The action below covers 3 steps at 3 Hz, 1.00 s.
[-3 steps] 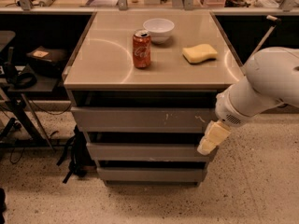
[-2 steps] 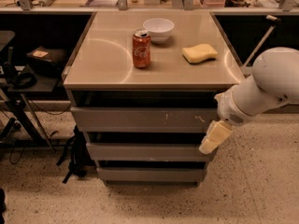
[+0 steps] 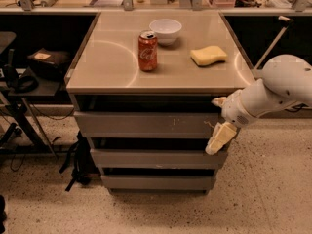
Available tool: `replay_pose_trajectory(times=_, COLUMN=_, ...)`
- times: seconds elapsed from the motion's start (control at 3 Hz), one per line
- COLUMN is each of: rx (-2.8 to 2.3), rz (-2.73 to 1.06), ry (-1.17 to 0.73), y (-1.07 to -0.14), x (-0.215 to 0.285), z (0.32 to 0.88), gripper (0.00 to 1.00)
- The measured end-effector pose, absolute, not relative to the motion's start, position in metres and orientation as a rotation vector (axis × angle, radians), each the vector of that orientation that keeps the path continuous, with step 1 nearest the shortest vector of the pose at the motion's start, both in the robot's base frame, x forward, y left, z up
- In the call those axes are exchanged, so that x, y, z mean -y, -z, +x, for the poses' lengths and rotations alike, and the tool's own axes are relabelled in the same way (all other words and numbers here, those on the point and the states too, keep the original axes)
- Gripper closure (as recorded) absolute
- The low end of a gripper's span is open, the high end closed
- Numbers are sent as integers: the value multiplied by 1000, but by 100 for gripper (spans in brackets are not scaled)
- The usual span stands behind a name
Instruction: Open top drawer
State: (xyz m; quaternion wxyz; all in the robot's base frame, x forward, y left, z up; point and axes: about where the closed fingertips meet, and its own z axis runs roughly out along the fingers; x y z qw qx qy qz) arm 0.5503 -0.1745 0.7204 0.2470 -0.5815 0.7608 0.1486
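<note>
speckled flooring (image 3: 273, 199) runs under a grey drawer unit whose tan tabletop (image 3: 107, 67) carries a red soda can (image 3: 147, 51), a white bowl (image 3: 165, 30) behind it and a yellow sponge (image 3: 208, 55) to the right. the top drawer (image 3: 141, 125) sits just beneath the tabletop, white scuffs right of centre on its front. a white arm (image 3: 273, 89) reaches in from the right, its gripper (image 3: 218, 122) at the drawer's right end, jaws spread wide, one near the drawer's top edge, the other past its lower edge.
</note>
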Motion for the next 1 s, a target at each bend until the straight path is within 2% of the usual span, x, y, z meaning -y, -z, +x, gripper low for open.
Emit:
replay_pose_trajectory(times=0.67, rx=-2047, rz=-1586, ry=-349, y=-710, x=162, z=548, gripper=0)
replay_pose_trajectory(times=1.0, rx=-1975, rz=-1569, ry=-338, y=-690, x=106, z=561, gripper=0)
